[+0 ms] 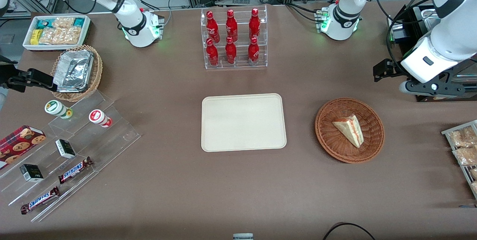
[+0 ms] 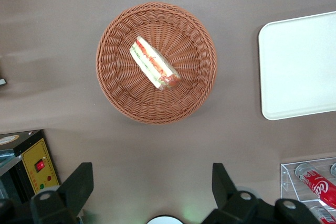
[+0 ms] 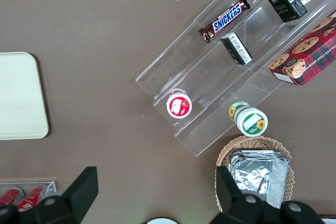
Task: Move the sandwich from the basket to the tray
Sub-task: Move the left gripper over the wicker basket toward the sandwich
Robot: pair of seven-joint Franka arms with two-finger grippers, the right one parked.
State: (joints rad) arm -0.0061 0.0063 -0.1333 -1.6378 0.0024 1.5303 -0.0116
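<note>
The sandwich [image 1: 349,129] [image 2: 154,63], a pale wedge with red, orange and green layers along its edge, lies in the round reddish-brown wicker basket [image 1: 372,143] [image 2: 118,85]. The cream rectangular tray [image 1: 243,122] [image 2: 299,66] sits bare beside the basket, toward the parked arm's end. My gripper [image 1: 384,70] [image 2: 151,182] hangs open high above the table, farther from the front camera than the basket. Nothing is between its dark fingers [image 2: 79,182].
A clear rack of red bottles [image 1: 234,38] [image 2: 315,184] stands farther from the front camera than the tray. Bagged snacks on a rack [image 1: 464,147] lie at the working arm's end. A yellow-labelled box [image 2: 38,167] stands on the table off to one side of the gripper.
</note>
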